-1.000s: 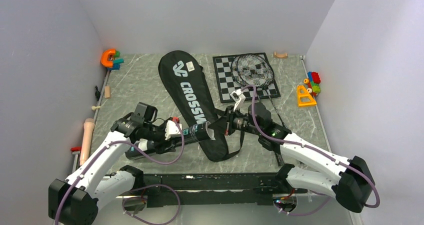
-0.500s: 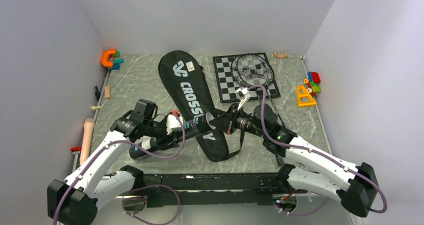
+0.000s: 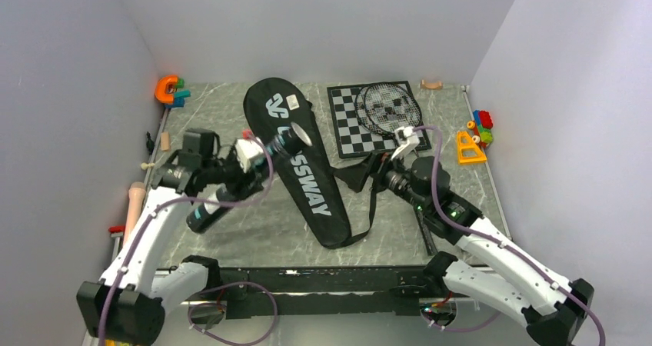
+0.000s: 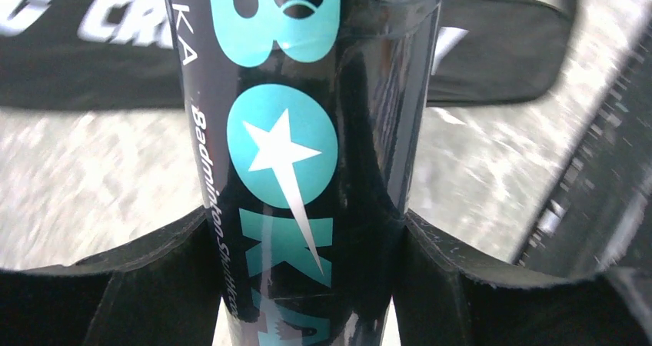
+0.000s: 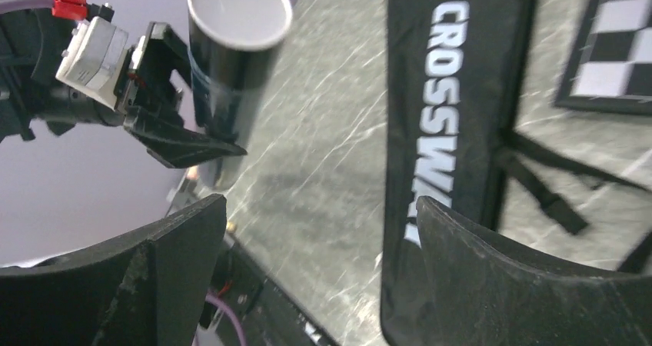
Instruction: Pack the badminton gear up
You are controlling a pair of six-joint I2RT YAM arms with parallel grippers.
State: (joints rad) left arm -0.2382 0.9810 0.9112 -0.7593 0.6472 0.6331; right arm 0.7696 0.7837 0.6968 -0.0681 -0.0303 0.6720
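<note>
grey marbled tabletop [image 3: 223, 123], pale walls on three sides. my left gripper [image 4: 307, 246] is clamped around the long dark tube with teal lettering [image 4: 300, 131], holding it tilted. its white round lid [image 5: 238, 11] is on the raised end, above the wide end of the black "crossway" racket bag [image 3: 304, 177]. i cannot tell whether the tube's low end touches the surface. the bag lies flat on a diagonal across the middle. my right gripper [image 5: 321, 207] stands wide apart with nothing between its fingers, beside the bag's straps. a thin black racket [image 3: 392, 105] lies with its strung head on the black-and-white chessboard [image 3: 346, 131] at the far side.
</note>
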